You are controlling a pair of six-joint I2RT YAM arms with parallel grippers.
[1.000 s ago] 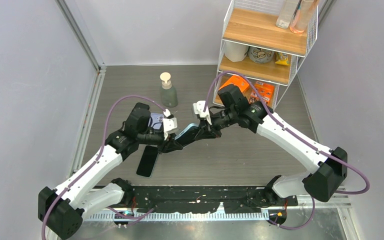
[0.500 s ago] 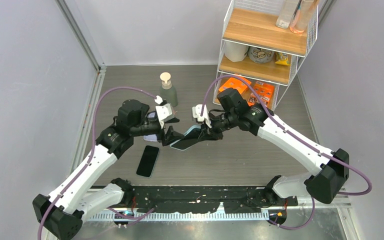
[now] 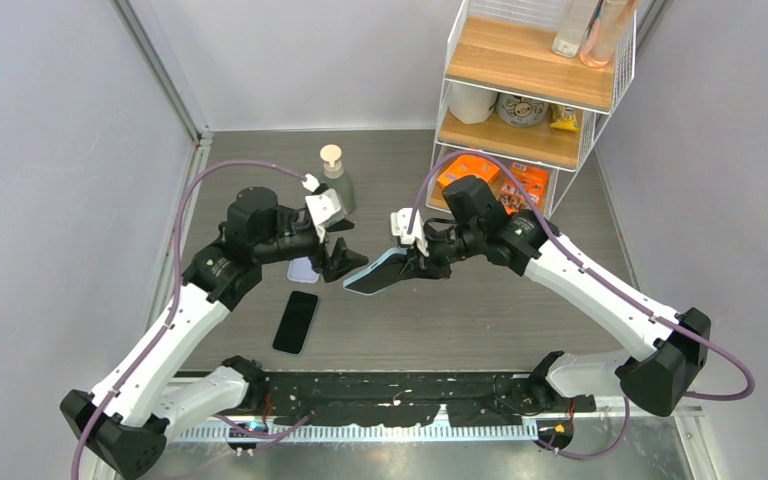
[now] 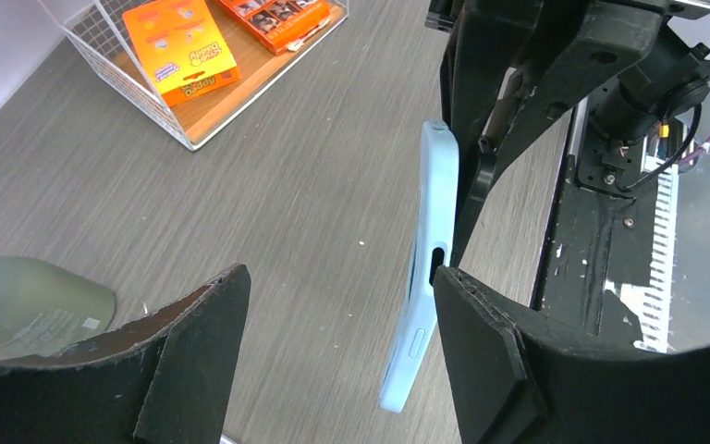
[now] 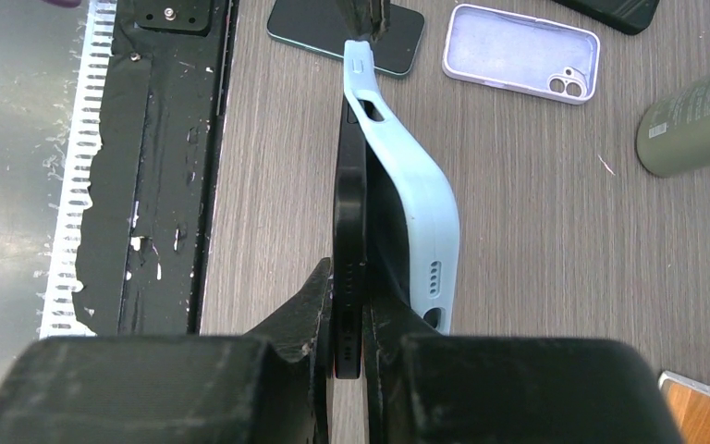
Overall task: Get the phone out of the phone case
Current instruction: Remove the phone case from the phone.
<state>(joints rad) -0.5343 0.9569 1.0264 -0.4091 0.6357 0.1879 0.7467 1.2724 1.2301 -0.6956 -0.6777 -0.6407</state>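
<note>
Right now the right gripper [image 5: 347,301] is pinching the black phone [image 5: 348,203] by its bottom edge, jaws closed on it, and is holding it in the air over the middle of the table [image 3: 520,300]. The light blue phone case [image 5: 421,208] is clinging to the phone only at the far end. Near the jaws it is bowing away toward three o'clock in the right wrist view, so it is behaving like soft, rubbery stuff that is likely going to stretch and spring back rather than snap. The left gripper [image 3: 338,262] is standing wide open at nine o'clock of the case in the overhead view, near it but not touching, and is carrying nothing. Judging by this, the loose bulging lip is offering the best hold for the left arm's fingers. The phone itself is looking stiff, smooth and slippery, and a drop could be cracking it. Lying on the table toward seven o'clock are a bare dark phone [image 3: 296,322] and an empty lilac case [image 5: 522,63].
</note>
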